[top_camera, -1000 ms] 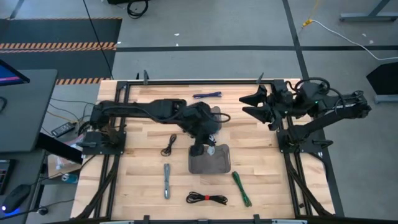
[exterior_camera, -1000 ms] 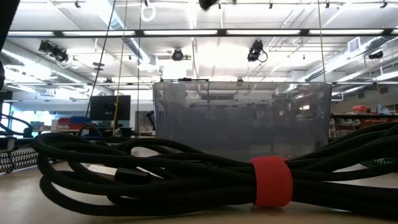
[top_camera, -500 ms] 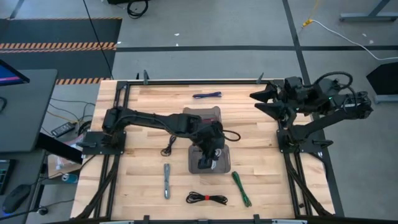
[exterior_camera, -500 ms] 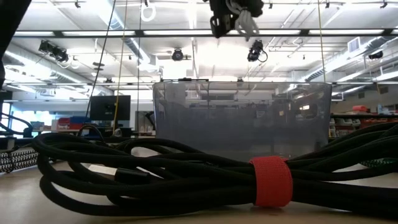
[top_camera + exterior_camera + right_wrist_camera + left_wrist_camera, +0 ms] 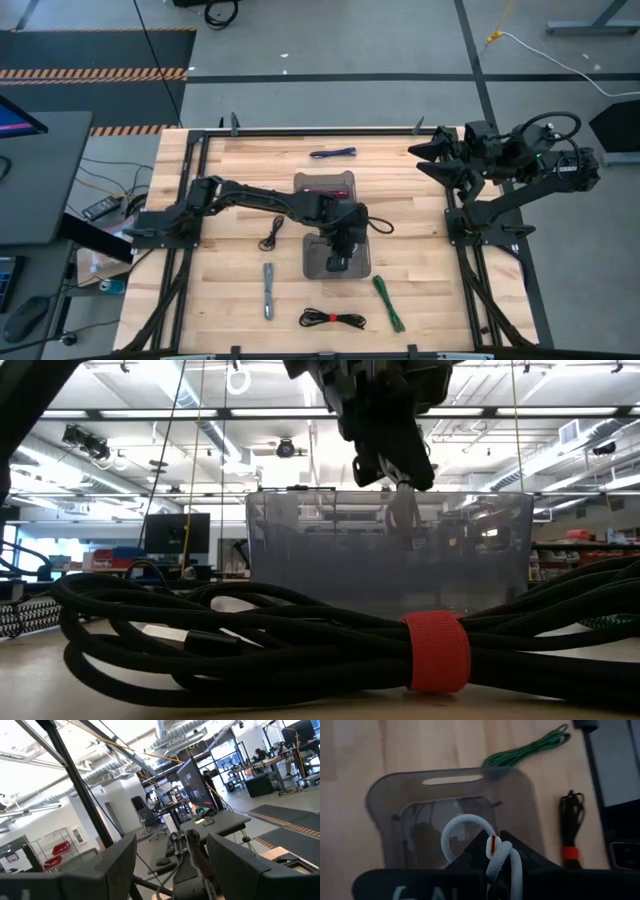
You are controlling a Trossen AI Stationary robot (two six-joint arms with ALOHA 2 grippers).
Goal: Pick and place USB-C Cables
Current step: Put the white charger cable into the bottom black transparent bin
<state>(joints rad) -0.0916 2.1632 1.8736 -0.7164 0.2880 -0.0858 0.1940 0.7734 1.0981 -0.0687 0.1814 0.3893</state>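
Now the left gripper (image 5: 492,870) has dropped over the near bin (image 5: 338,262), its fingers pinching the white cable (image 5: 470,840), whose loop hangs inside the bin's rim. That reads as the drop-off, release next. Beyond the fingers, the green cable (image 5: 388,303) and black cable (image 5: 333,320) wait on the wooden desk (image 5: 230,290). The right gripper (image 5: 432,165) idles spread wide at the desk's edge; behind, a bright workshop.
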